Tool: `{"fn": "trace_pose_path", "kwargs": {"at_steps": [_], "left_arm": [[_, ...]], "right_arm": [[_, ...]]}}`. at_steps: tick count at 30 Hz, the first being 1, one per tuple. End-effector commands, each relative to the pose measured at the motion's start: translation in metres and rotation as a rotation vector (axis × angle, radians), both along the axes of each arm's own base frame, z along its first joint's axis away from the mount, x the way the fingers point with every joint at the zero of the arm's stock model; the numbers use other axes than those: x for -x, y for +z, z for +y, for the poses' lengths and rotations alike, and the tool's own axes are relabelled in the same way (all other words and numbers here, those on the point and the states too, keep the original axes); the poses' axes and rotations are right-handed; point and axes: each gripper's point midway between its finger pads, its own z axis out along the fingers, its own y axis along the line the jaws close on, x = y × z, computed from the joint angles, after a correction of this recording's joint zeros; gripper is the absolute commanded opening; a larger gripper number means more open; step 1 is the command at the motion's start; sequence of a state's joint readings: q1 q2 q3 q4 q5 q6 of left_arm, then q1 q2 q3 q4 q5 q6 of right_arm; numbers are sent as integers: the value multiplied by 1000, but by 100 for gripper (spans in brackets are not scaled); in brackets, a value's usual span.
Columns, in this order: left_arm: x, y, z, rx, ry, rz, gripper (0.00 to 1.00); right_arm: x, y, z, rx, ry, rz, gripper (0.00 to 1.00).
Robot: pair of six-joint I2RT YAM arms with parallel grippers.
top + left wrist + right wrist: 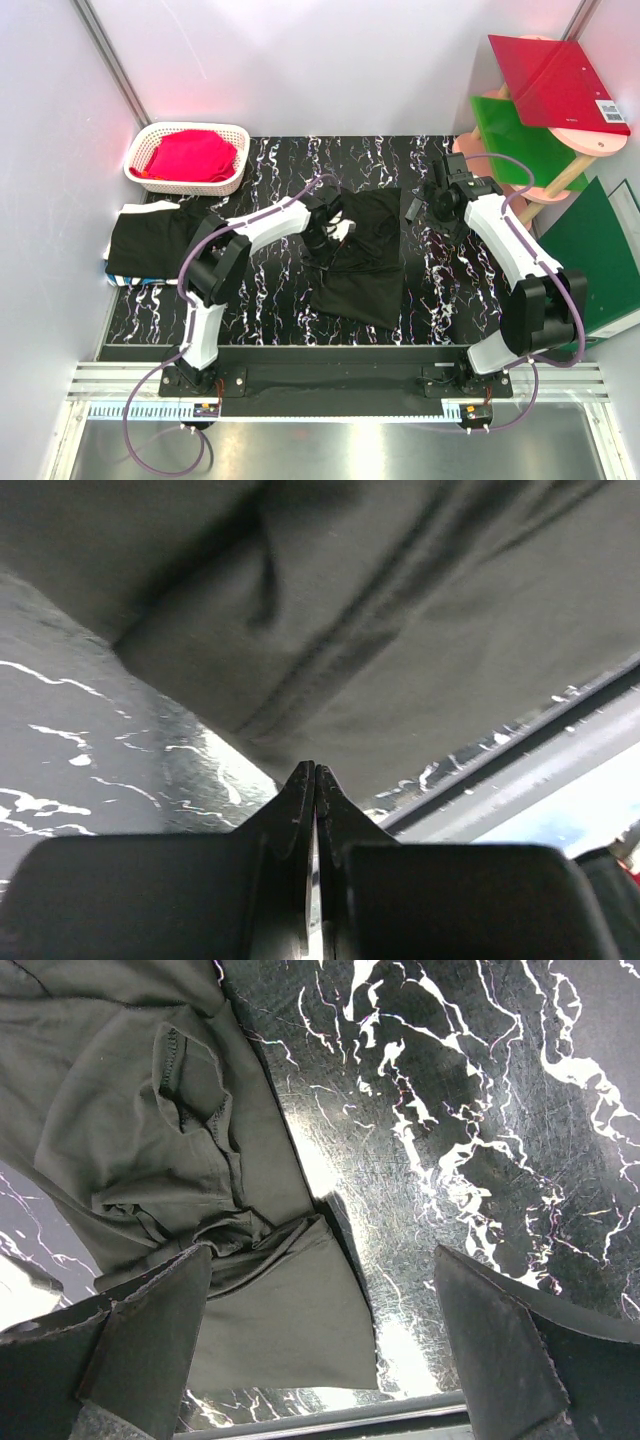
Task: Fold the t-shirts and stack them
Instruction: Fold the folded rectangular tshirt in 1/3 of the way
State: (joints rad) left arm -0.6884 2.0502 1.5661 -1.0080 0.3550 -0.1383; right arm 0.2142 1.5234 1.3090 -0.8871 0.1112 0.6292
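Only the overhead view gives the layout. A loose, crumpled black cotton t-shirt (365, 270) sits mid-table, with a stack of flat folded black shirts (150, 245) at 9 o'clock. A white plastic basket (135, 160) holding red cloth (190, 155) is at 10 o'clock.

From up there the left gripper (322, 228) is just a dark blob on the shirt's 9 o'clock edge. Its own camera shows the tips of the left gripper (315, 780) pressed together, with fabric (400, 610) right beyond them. Whether any cloth is pinched, I can't tell.

The right gripper (418, 208) is at the shirt's 2 o'clock corner. Its wrist view shows the fingers (150, 1340) spread wide, holding nothing, above the black table with white marble veins (450, 1110). The shirt's hem (130, 1140) is bunched by the 9 o'clock finger, and the shirt is cut off at the frame edge.
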Motion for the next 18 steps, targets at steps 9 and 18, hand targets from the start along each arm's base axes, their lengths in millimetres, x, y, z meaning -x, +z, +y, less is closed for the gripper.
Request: {"fn": "trace_pose_path", "kwargs": {"at_steps": [9,18], "left_arm": [[-78,-19,-33,-7,80,-151,0],[-134,38,-32,73,217,-303,0]], "right_arm": [[-5,-2,6,-22,6,-7,100],[2,-9,8,-39,6,15,100]]}}
